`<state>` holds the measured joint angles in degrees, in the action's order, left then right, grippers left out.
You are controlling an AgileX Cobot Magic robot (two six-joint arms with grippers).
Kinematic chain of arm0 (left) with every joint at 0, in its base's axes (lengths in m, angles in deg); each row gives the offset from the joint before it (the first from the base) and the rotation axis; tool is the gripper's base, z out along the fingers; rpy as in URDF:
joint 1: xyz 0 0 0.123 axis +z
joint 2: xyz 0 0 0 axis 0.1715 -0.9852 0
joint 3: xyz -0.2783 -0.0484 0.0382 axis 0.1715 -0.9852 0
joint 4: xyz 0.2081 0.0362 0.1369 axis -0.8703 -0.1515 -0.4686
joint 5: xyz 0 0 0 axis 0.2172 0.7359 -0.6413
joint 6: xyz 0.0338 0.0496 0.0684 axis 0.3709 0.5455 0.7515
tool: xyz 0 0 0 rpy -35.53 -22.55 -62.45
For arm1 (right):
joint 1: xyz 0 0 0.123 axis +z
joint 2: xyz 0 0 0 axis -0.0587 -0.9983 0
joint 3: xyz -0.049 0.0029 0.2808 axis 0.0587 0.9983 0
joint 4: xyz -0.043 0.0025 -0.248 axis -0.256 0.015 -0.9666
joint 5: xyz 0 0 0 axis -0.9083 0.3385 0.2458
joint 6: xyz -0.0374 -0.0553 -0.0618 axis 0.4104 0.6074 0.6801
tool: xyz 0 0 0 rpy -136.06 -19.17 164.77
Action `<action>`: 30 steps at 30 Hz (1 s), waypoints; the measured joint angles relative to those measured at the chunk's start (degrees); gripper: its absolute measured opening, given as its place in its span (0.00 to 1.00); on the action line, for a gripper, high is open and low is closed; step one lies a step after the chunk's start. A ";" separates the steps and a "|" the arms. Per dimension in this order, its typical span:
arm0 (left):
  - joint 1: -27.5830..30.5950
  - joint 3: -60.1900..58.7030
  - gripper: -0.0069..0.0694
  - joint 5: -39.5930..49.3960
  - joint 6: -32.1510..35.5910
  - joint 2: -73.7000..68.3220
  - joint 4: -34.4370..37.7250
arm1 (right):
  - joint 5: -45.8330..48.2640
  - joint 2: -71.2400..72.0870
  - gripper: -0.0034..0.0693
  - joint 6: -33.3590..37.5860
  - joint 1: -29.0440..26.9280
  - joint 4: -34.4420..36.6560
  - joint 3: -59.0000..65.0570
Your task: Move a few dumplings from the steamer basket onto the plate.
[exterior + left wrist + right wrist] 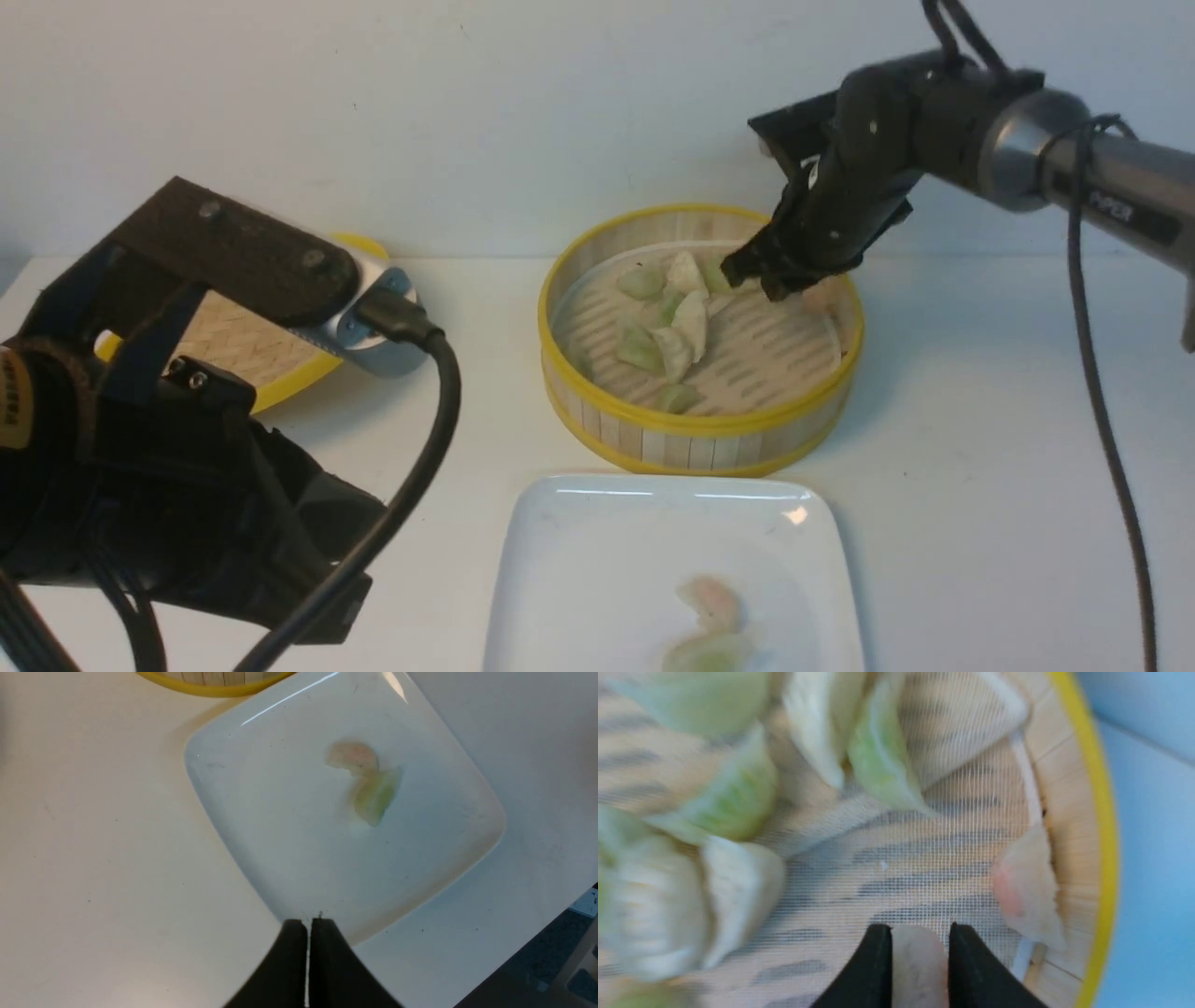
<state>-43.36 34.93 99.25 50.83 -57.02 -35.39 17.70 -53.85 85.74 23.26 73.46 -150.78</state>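
Black left gripper point(307, 926): I am holding its jaws pressed together on nothing, pointing at the plate's edge; in the front view my left arm point(168, 448) is blocking the table's left corner.
Woven lid point(238, 350): lying flat behind that arm, which is covering most of it.
Steamer basket point(700, 439): sitting mid-table, its front wall hiding the near floor.
Dumplings point(674, 327): crowding the basket's left half, white and green, outlines blurring together.
Plate point(597, 560): lying just in front of the basket, a thin strip of table point(980, 420) showing between; the picture's lower edge is cutting it off.
Plated dumplings point(364, 781): one pinkish, one green, touching.
Right gripper point(920, 927): reaching down inside the basket's far right; I am squeezing a pale dumpling point(919, 963) between narrowed fingers.
Pinkish dumpling point(1027, 891): leaning against the basket wall just beside my fingers.
Room: white table lying open right of basket and plate.
Lettering point(1116, 210): showing on my right arm, reading PIPER.
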 joint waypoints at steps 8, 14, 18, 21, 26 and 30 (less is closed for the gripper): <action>0.00 0.00 0.08 -0.53 0.00 0.00 0.00 | 8.54 8.79 0.23 2.46 0.00 5.72 -3.90; 0.00 0.00 0.08 -0.65 0.00 0.00 0.00 | 12.88 9.40 0.23 5.11 0.00 9.96 -3.96; 0.00 0.00 0.08 -0.58 0.00 0.00 0.00 | 12.92 11.35 0.23 6.01 0.21 12.87 -1.90; 0.00 0.00 0.08 -0.29 0.11 0.00 0.00 | 12.87 15.56 0.23 6.82 1.85 14.88 2.97; 0.00 0.00 0.08 -0.23 0.17 0.00 0.00 | 11.28 22.00 0.23 8.54 7.80 16.78 13.73; 0.00 0.00 0.08 -0.23 0.29 0.00 0.00 | 3.29 23.48 0.23 9.60 14.52 18.13 23.82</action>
<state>-43.36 34.93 99.02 51.12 -57.02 -35.39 21.00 -30.37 95.34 37.78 91.59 -126.96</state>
